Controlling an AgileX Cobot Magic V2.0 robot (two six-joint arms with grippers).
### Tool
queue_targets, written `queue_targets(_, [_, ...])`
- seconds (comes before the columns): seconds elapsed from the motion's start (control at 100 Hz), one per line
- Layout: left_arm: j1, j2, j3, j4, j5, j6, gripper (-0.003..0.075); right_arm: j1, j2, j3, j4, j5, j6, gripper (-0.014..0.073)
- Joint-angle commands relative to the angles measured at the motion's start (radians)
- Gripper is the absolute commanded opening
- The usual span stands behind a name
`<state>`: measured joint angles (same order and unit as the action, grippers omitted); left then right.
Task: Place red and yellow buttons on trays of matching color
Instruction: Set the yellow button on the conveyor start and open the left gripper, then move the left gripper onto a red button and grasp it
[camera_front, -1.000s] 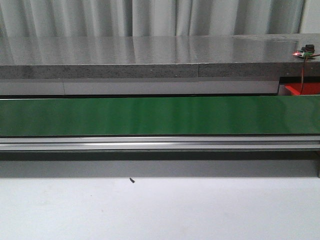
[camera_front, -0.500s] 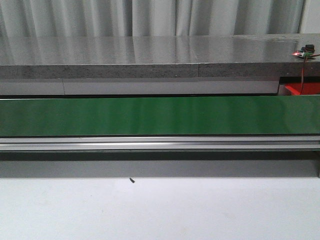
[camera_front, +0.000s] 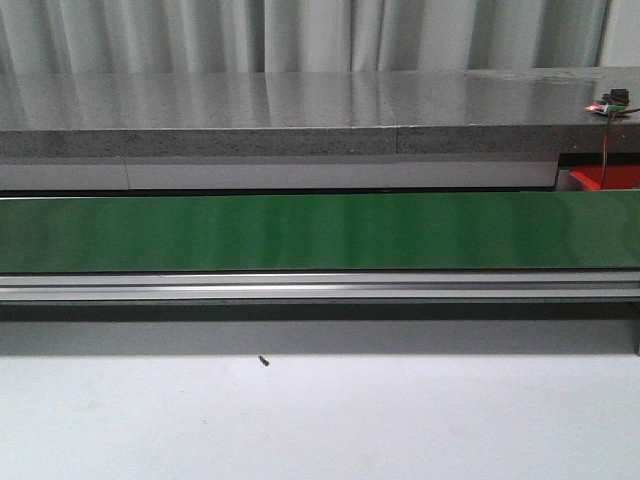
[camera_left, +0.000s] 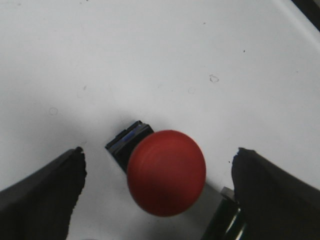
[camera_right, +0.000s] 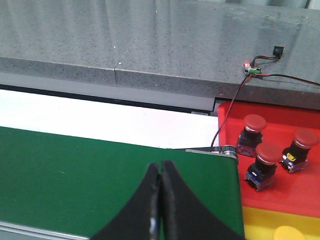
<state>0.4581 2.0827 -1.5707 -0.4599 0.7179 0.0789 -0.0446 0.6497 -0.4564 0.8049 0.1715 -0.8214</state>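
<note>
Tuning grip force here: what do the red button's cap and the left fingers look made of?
The red button cap looks like smooth moulded plastic: matte, evenly coloured dome with a soft sheen. The left fingers appear dark and matte, possibly rubber or plastic; the blurred close-up leaves that open.

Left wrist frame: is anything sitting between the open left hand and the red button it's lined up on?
Nothing visible does. The red button lies on the white table between the spread fingers of the left hand, with bare table on either side of it. A dark object also shows near it in this view.
</note>
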Motion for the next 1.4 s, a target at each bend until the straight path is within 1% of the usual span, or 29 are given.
queue_targets(0.0, [0.001,-0.034,-0.041,-0.036,-0.031,-0.012,0.0585,0.000,-0.006,-0.026,0.014,-0.053,-0.008,-0.0118])
queue_targets(0.05, [0.001,-0.026,-0.041,-0.041,-0.035,-0.012,0.0573,0.000,-0.006,-0.026,0.014,-0.053,-0.008,-0.0118])
queue_targets(0.1, [0.001,-0.023,-0.041,-0.041,-0.037,-0.012,0.0538,0.000,-0.006,-0.026,0.014,-0.053,-0.008,-0.0118])
queue_targets(0.15, [0.001,-0.023,-0.041,-0.041,-0.040,-0.012,0.0479,0.000,-0.006,-0.026,0.014,-0.053,-0.008,-0.0118])
queue_targets(0.27, [0.001,-0.023,-0.041,-0.041,-0.049,-0.010,0.0301,0.000,-0.006,-0.026,0.014,-0.053,-0.008,-0.0118])
queue_targets(0.32, [0.001,-0.023,-0.041,-0.041,-0.049,-0.010,0.0246,0.000,-0.006,-0.026,0.014,-0.053,-0.008,-0.0118])
queue_targets(0.4, [0.001,-0.023,-0.041,-0.041,-0.045,-0.009,0.0183,0.000,-0.006,-0.026,0.014,-0.053,-0.008,-0.0118])
queue_targets(0.44, [0.001,-0.023,-0.041,-0.041,-0.040,-0.008,0.0169,0.000,-0.006,-0.026,0.014,-0.053,-0.008,-0.0118])
queue_targets(0.52, [0.001,-0.031,-0.041,-0.041,-0.028,0.017,0.0167,0.000,-0.006,-0.026,0.014,-0.053,-0.008,-0.0118])
queue_targets(0.69, [0.003,-0.082,-0.041,-0.010,-0.003,0.019,0.0167,0.000,-0.006,-0.026,0.014,-0.053,-0.008,-0.0118])
queue_targets(0.84, [0.001,-0.160,-0.039,0.041,0.043,0.032,0.0166,0.000,-0.006,-0.026,0.014,-0.053,-0.008,-0.0118])
queue_targets(1.02, [0.001,-0.273,-0.035,0.047,0.063,0.093,0.0166,0.000,-0.006,-0.026,0.014,-0.053,-0.008,-0.0118])
queue_targets(1.11, [0.001,-0.332,-0.003,0.047,0.065,0.107,0.0166,0.000,-0.006,-0.026,0.014,-0.053,-0.008,-0.0118])
queue_targets(1.24, [0.001,-0.423,0.087,0.041,0.044,0.119,0.0166,0.000,-0.006,-0.026,0.014,-0.052,-0.008,-0.0118])
queue_targets(1.39, [-0.001,-0.503,0.180,-0.015,0.032,0.165,0.0166,0.000,-0.006,-0.026,0.014,-0.049,-0.008,-0.0118])
